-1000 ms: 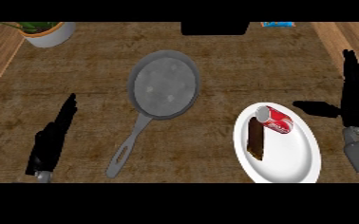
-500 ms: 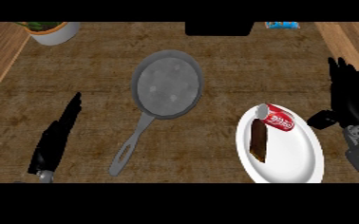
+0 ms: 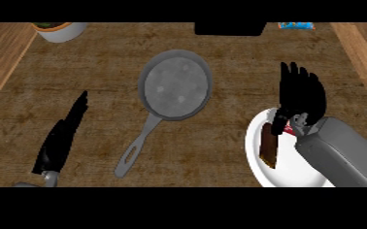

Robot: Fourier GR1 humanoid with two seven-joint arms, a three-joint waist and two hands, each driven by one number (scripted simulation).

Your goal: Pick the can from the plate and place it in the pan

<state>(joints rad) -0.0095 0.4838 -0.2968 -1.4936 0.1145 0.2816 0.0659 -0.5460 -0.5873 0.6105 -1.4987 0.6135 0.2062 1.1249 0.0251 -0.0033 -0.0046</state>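
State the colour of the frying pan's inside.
Speckled grey, per the head view: round metal frying pan.

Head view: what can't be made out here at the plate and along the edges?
- Can: nearly all hidden under the right hand; contact can't be judged.
- Plate: right side covered by that forearm.
- Plant pot and blue item: cut off by the top edge.
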